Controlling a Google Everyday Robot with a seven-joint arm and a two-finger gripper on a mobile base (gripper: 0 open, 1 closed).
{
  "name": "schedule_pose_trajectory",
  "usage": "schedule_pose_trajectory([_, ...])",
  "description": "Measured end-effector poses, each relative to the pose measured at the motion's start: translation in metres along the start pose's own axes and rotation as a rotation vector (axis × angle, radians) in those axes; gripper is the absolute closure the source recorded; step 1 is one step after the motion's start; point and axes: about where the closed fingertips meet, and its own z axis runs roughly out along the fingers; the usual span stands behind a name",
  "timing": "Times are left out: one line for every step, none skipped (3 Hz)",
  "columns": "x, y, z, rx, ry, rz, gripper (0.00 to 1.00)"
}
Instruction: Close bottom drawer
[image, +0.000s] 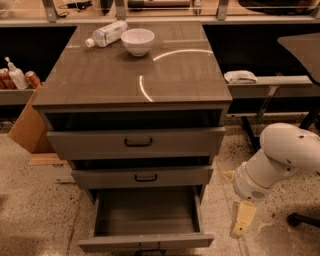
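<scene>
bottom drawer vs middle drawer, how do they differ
The grey-brown bottom drawer is pulled far out, its box showing; the grey-brown middle drawer is out only slightly. The bottom front is slimmer than the middle's. Both share that finish. The cream gripper hangs right of the bottom drawer.

Open bottom drawer (145, 242), left of tool (241, 223)

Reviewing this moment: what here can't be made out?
- Bottom drawer handle: cut off by the camera view's lower edge.
- Top drawer and middle drawer insides: dark, overhung from above.
- Bottle label: too small.
- Hand, hanging right of the bottom drawer: its arm runs off the right edge.
</scene>
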Motion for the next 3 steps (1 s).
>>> schedule_pose_trajectory([0.0,0.0,0.0,0.0,0.0,0.0,0.0])
schedule_pose_trajectory([0.009,-0.004,0.043,-0.022,-0.032,-0.014,0.0])
schedule_pose_trajectory([0.021,-0.004,0.111,-0.045,-0.107,-0.047,0.0])
